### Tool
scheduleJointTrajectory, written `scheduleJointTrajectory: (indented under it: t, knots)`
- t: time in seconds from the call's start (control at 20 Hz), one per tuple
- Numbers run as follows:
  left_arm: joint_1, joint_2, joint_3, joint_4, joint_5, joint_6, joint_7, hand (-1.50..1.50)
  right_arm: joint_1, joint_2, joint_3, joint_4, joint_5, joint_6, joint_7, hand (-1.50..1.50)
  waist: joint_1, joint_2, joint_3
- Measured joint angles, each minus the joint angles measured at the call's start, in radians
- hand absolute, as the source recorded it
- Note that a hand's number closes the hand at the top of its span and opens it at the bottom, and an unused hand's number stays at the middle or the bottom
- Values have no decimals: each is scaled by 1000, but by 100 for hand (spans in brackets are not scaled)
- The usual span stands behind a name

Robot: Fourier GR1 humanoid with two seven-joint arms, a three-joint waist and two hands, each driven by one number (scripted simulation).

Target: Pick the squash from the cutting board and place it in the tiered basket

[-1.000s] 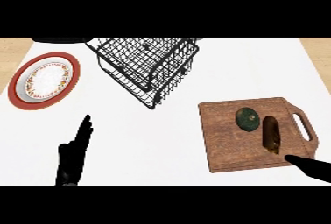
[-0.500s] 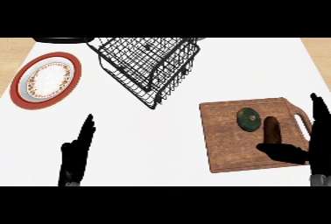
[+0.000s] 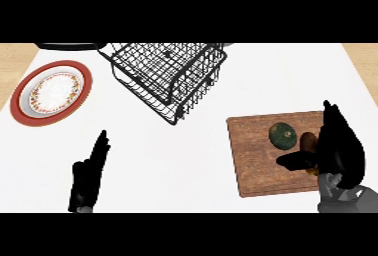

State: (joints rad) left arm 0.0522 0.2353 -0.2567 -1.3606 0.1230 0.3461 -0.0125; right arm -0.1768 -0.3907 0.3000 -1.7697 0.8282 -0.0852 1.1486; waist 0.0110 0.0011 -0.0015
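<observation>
Right robot hand (image 3: 341, 150): fingers straight, released, over the cutting board's (image 3: 258, 170) right side, thumb beside a brown item (image 3: 307, 140) | squash (image 3: 281, 135): dark green, lying on the board, ungrasped | left robot hand (image 3: 88, 172): open, lower left | tiered basket (image 3: 166, 75): upper centre on the white surface (image 3: 184, 165)

Black right hand (image 3: 341, 150), grey forearm (image 3: 363, 202)

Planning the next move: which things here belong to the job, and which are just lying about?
Job: green squash, cutting board, tiered basket, right hand.
Lying about: plate, brown item beside the squash, resting left hand.
</observation>
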Motion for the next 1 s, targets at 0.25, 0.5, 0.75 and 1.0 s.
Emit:
scheduleJointTrajectory:
  t: [0.25,0.5,0.75,1.0]
  knots:
    - [-5,-2,5,-8,-13,-1,16,0,-77,59,-38,110,-5,53,-16,-150,-1,0,1]
    - [9,-9,10,-27,-21,-8,27,0,-104,124,-55,154,19,88,-28,-150,-4,-1,1]
    - [26,-5,22,-31,-21,-24,8,0,-135,158,-90,229,14,142,-25,-150,-3,-1,1]
    - [21,-3,40,-14,-16,-42,6,0,-141,191,-113,278,17,187,-22,-150,-6,-1,1]
